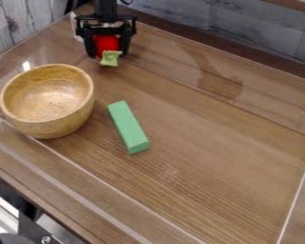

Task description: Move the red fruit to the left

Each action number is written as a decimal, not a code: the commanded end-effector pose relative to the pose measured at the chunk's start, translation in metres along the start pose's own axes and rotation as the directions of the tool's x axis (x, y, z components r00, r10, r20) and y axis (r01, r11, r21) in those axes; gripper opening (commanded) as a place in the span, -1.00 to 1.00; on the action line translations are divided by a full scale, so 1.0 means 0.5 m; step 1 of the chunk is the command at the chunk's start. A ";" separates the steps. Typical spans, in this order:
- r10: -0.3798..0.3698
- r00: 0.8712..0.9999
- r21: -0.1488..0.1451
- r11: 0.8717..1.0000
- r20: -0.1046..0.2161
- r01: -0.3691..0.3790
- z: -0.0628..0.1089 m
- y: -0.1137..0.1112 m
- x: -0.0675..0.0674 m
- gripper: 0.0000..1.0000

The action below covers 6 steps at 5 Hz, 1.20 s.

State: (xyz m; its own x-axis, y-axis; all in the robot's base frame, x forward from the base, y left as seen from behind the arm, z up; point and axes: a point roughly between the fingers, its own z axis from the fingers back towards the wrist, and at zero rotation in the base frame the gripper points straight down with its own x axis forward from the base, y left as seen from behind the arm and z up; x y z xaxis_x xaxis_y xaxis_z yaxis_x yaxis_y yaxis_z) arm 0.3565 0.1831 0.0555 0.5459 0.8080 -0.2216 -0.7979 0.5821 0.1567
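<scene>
The red fruit [108,42] is small, round and bright red, with a light green leaf pointing toward the camera. It sits at the far back left of the wooden table [206,133]. My black gripper [107,40] comes down over it from above. One finger stands on each side of the fruit, pressed against it, so the gripper is shut on the fruit. The upper part of the fruit is hidden by the gripper body. I cannot tell whether the fruit rests on the table or hangs just above it.
A wooden bowl [15,105] stands at the left, in front of the gripper. A green rectangular block [129,128] lies to the right of the bowl. Low transparent walls [295,205] ring the table.
</scene>
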 end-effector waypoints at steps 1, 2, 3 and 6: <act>0.019 0.994 -0.065 0.998 0.112 -0.011 0.108 0.017 -0.023 1.00; 0.022 0.994 -0.058 0.998 0.107 -0.016 0.105 0.023 -0.036 1.00; -0.023 0.994 -0.030 0.999 0.111 0.027 0.092 0.033 -0.029 -1.00; 0.025 0.995 -0.021 1.000 0.097 -0.023 0.065 0.003 -0.063 1.00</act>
State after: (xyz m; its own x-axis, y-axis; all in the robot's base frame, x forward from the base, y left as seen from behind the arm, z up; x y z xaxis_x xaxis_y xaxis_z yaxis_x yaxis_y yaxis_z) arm 0.3361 0.1565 0.0453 0.5175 0.8219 -0.2381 -0.7982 0.5639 0.2119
